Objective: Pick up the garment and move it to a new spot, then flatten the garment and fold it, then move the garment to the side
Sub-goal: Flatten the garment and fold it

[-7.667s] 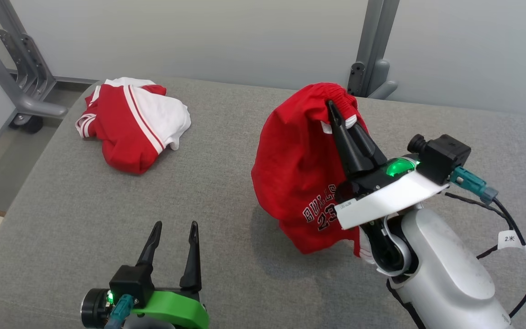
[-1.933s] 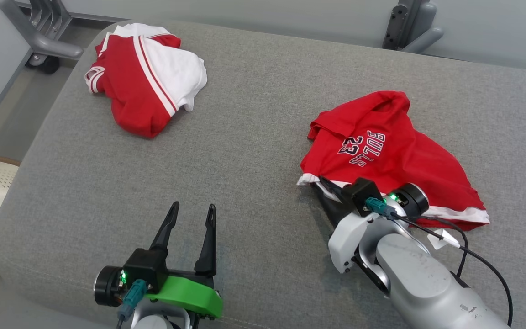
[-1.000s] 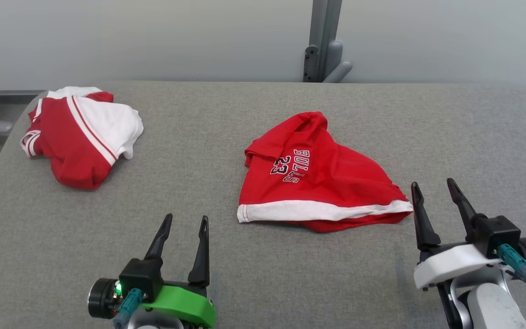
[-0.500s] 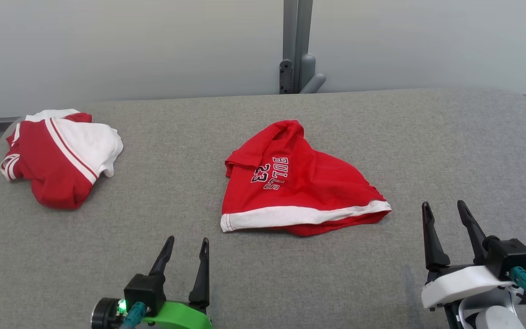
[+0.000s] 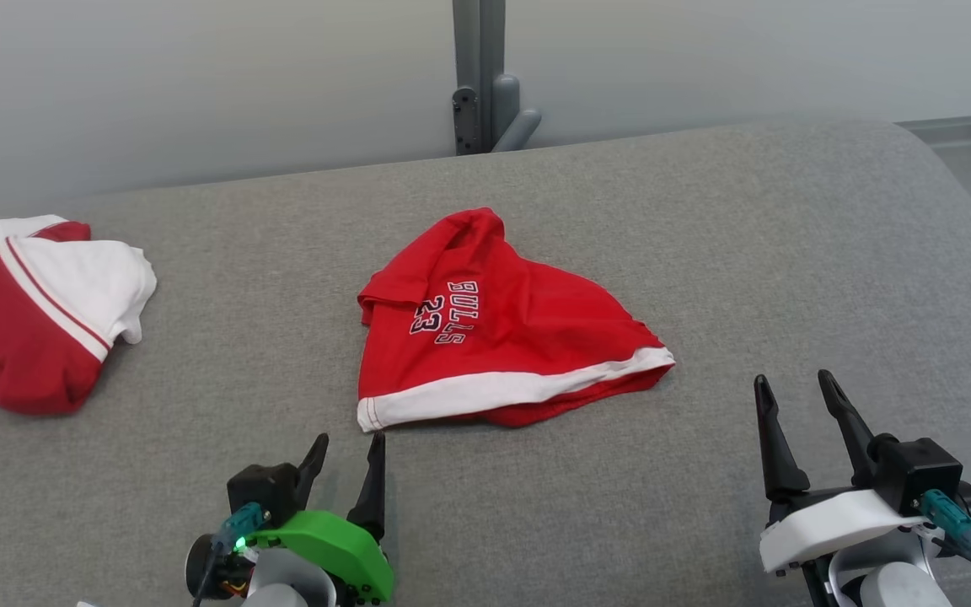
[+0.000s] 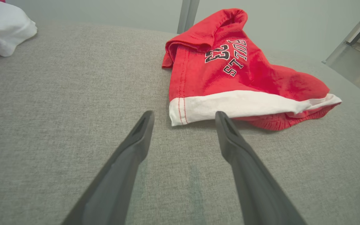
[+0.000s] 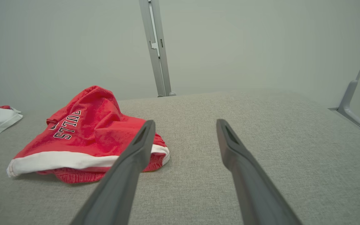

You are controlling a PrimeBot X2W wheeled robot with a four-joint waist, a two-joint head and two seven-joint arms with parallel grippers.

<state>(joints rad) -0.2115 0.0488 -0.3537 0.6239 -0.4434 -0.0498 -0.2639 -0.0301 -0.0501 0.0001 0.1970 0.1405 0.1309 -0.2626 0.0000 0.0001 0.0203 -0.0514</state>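
Observation:
The garment (image 5: pixel 494 337) is a red pair of shorts with a white hem band and black "BULLS 23" lettering. It lies crumpled in a heap mid-table, free of both grippers. My left gripper (image 5: pixel 349 444) is open, its tips just short of the white hem's left corner; in the left wrist view the garment (image 6: pixel 230 75) lies right ahead of that gripper (image 6: pixel 183 117). My right gripper (image 5: pixel 791 383) is open and empty, to the right of the garment's right end. In the right wrist view the garment (image 7: pixel 83 137) sits left of the open gripper (image 7: pixel 184 125).
A second red and white garment (image 5: pixel 39 312) lies bunched at the table's left edge. The grey padded table (image 5: pixel 789 253) spreads wide to the right and front. A grey post (image 5: pixel 479 76) stands behind the far edge against a pale wall.
The head camera has swung, shifting the whole picture left. My left gripper has tilted and come closer to the hem's left corner. The garment was held up in my right gripper and now lies free on the table.

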